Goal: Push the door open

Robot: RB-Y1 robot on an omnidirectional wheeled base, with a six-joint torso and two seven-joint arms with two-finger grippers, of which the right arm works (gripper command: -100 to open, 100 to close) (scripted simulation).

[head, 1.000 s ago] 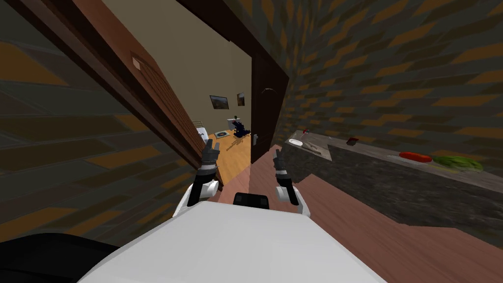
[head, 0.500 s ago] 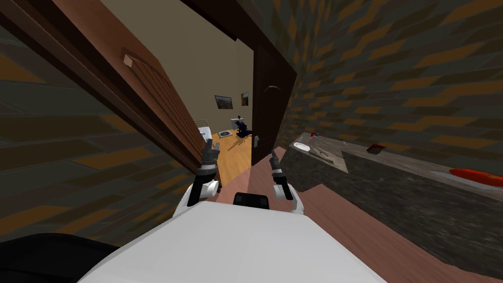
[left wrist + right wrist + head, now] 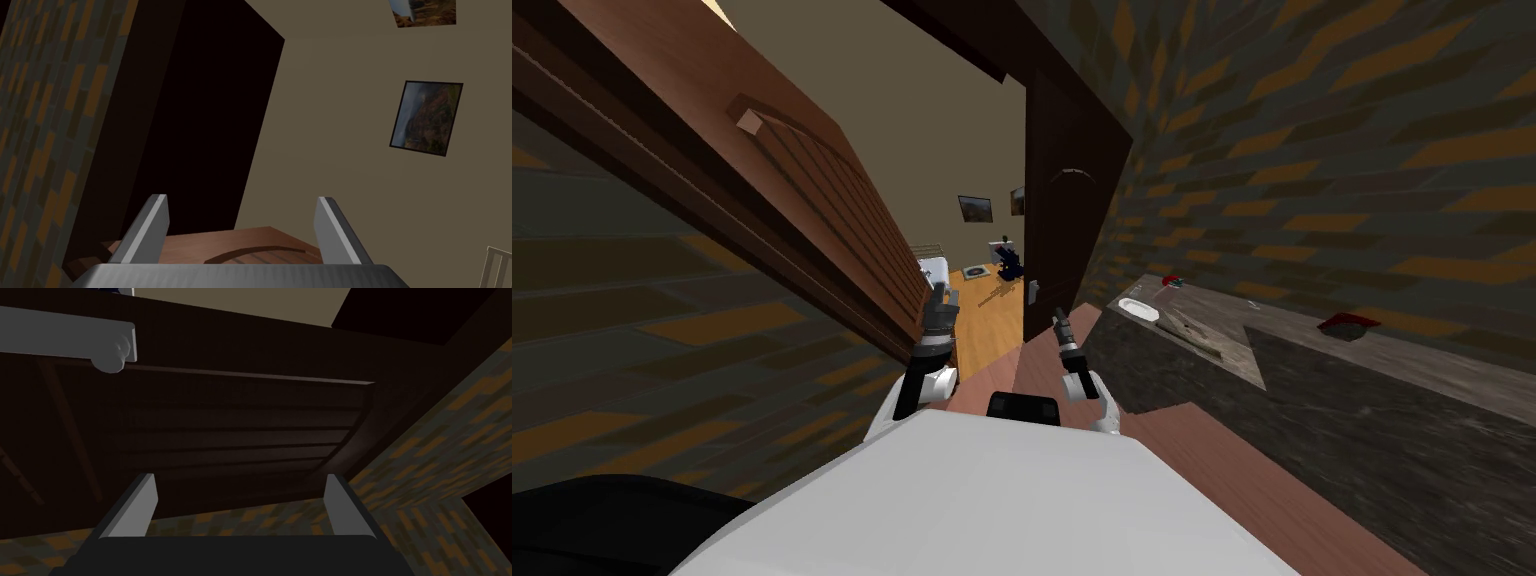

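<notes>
Both my arms are raised ahead of me at a doorway. My left pincer, fingers spread and holding nothing, sits just beside the free edge of the brown door, which stands swung well aside on my left. I judge the pincer is placed there to push that leaf. My right pincer, also spread and empty, faces a dark door with a pale grey handle on the opening's other side. Between the doors show an orange wooden floor and a beige wall with framed pictures. A patterned brick wall and a dark stone desk carrying a white plate run along my right.
</notes>
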